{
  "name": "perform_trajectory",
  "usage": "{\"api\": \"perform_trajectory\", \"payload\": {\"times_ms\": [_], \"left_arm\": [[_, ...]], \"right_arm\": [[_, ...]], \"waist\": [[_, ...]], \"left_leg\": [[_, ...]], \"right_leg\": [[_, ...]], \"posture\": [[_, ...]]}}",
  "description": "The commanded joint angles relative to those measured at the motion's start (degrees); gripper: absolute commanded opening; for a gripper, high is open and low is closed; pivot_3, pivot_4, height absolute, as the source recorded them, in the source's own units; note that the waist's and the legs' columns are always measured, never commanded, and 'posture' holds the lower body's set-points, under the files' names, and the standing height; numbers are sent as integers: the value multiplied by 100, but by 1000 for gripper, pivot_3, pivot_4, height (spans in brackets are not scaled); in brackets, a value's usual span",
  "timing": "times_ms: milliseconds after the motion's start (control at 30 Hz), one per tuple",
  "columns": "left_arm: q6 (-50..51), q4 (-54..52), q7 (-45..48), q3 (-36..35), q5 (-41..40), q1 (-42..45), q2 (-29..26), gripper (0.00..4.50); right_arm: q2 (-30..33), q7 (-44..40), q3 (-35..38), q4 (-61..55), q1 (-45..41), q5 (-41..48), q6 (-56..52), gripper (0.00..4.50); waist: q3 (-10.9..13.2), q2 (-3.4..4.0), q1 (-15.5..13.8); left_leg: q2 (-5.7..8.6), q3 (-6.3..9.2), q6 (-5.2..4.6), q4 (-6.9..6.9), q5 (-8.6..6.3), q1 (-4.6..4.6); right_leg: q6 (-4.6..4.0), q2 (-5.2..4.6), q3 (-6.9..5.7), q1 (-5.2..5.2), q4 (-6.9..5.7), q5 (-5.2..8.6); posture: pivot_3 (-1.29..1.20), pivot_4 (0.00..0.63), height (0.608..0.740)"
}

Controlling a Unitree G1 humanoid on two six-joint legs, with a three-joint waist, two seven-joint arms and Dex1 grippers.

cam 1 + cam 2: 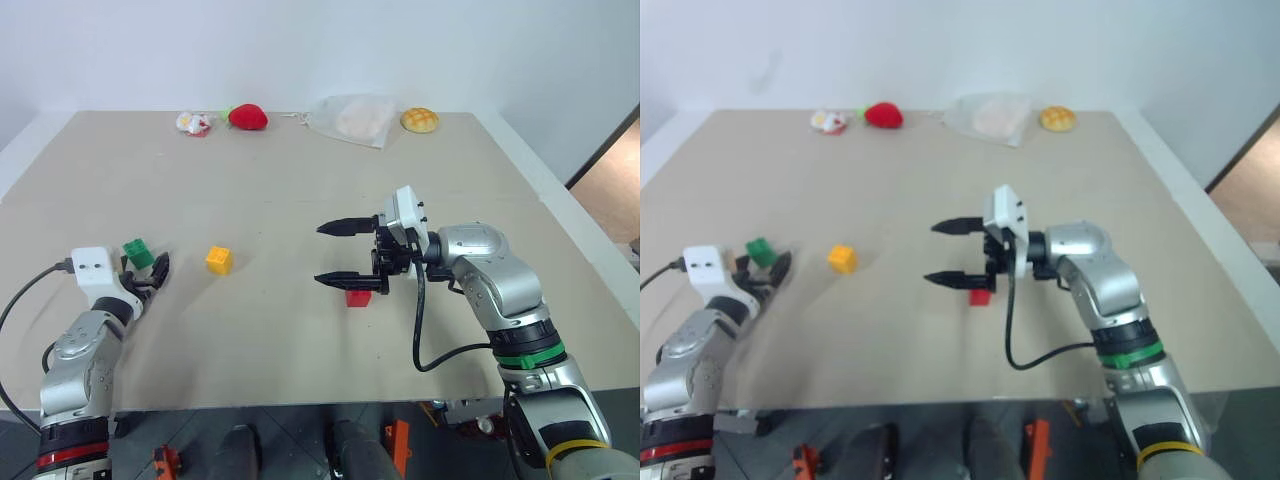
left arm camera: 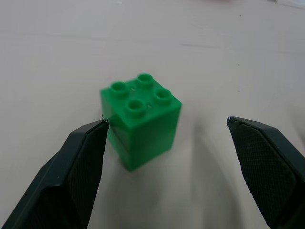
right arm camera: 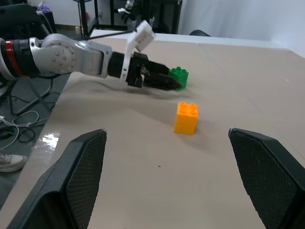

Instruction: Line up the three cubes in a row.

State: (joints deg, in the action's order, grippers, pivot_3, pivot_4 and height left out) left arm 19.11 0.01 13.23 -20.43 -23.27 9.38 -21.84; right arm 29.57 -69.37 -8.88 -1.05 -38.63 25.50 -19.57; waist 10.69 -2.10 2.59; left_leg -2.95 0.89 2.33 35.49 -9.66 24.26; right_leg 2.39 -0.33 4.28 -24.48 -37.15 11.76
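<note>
From the head camera you see the green cube (image 1: 138,252) at the left gripper (image 1: 150,272), the yellow-orange cube (image 1: 219,260) a little to its right on the table (image 1: 300,190), and the red cube (image 1: 358,297) just below the right gripper (image 1: 335,254), whose jaws stand wide apart holding nothing. In your left wrist view the green cube sits upright between the open fingers (image 2: 76,167), close to one and gripped by neither. Your right wrist view looks past its spread fingers (image 3: 71,176) at the yellow-orange cube, with the green one and the left gripper beyond.
</note>
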Motion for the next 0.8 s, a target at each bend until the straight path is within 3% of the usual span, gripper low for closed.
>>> {"api": "perform_trajectory", "payload": {"times_ms": [33, 167, 400, 800], "left_arm": [[61, -259, -209, -23, 80, 178, 0, 4098], [159, -183, -576, -60, 238, 315, 72, 4098], [170, -98, -845, -1, 387, 458, 202, 4098], [219, 52, -1083, -54, 454, 659, 322, 4098]], "right_arm": [[14, 3, 176, -265, -67, 154, -42, 4257], [51, -262, 61, -226, -103, 245, -155, 4257], [-530, 396, 300, 82, -398, 320, -270, 4257], [-633, 527, 238, 25, -347, 240, -231, 4257]], "waist": [[0, 0, 0], [0, 0, -1], [0, 0, 8], [-1, -3, -1]], "left_leg": [[0, 0, 0, 0, 0, 0], [0, 2, 0, 0, 0, 0], [0, 7, 0, 0, 0, 0], [3, 17, 2, 0, 1, 3]], "right_leg": [[0, 0, 0, 0, 0, 0], [0, 2, 0, 1, 0, 0], [0, 8, 1, 1, 0, -2], [3, 9, -2, 6, 1, -1]], "posture": [[0, 150, 739], [0, 150, 739], [0, 150, 739], [0, 150, 739]]}}
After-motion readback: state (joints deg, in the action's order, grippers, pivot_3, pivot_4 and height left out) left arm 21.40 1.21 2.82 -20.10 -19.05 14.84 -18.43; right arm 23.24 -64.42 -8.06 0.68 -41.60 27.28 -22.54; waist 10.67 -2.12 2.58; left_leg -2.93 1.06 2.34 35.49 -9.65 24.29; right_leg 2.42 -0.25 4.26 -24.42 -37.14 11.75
